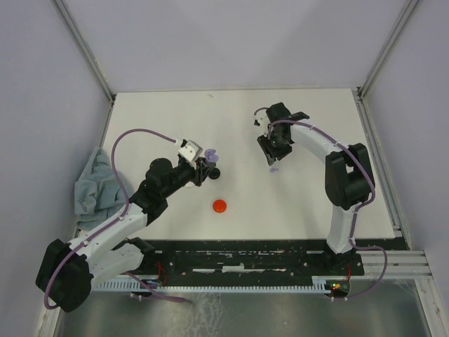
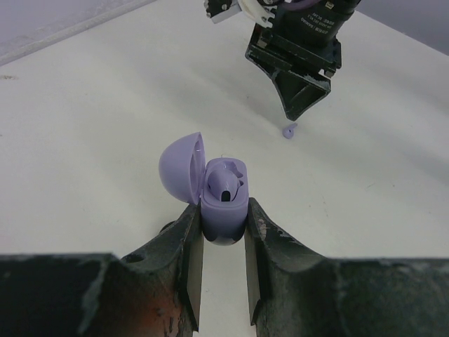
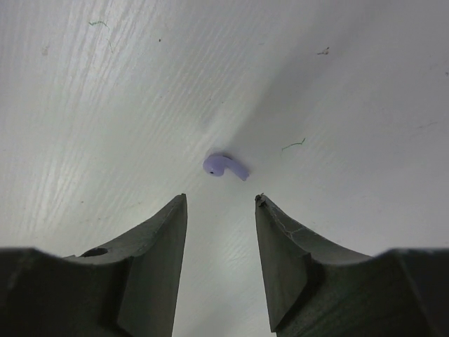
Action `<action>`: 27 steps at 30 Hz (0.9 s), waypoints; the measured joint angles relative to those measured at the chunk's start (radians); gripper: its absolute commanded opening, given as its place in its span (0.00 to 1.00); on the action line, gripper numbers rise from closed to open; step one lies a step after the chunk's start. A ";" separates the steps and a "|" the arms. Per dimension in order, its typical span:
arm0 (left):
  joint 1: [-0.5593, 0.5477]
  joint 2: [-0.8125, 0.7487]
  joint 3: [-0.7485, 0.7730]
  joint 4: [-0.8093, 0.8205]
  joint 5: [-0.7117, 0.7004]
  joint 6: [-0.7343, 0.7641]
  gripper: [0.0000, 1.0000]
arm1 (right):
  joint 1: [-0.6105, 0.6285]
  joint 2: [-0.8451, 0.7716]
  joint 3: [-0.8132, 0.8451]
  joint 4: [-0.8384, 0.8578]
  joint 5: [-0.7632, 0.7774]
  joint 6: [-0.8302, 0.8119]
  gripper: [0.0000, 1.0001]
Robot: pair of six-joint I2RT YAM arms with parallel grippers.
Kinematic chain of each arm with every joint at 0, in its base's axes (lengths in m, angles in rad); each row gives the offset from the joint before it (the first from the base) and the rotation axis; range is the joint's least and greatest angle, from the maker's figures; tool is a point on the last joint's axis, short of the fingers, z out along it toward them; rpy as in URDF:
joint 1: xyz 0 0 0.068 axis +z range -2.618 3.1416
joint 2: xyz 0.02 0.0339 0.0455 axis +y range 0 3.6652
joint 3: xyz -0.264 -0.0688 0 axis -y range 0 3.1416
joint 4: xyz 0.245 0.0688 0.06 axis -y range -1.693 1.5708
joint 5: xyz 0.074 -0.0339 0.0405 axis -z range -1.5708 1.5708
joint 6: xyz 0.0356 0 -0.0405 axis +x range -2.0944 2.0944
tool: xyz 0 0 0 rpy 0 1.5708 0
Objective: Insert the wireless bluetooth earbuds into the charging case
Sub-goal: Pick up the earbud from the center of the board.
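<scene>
Two risks. Right gripper, jaws spread, hangs over the lavender bud, which lies on the table right of centre: closing off-centre could flick it away. Left gripper pinches the case low on its body, left of centre: a push from above could tilt it. Case lid open; one dark well shows, contents unclear.

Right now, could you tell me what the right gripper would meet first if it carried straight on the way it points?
The right gripper would likely meet the lavender earbud lying on the white table just ahead of its open jaws; depth is unclear.
</scene>
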 measured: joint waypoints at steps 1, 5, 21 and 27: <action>0.000 0.000 0.000 0.000 0.000 0.000 0.03 | 0.001 0.013 0.011 -0.012 -0.001 -0.023 0.52; 0.000 0.000 0.000 0.000 0.001 0.000 0.03 | 0.011 0.081 0.057 -0.061 -0.010 -0.113 0.53; 0.000 0.000 0.000 0.000 0.001 0.000 0.03 | 0.071 0.250 0.195 -0.172 0.051 -0.255 0.44; 0.000 0.000 0.000 0.000 0.001 0.000 0.03 | 0.095 0.270 0.204 -0.201 0.104 -0.275 0.42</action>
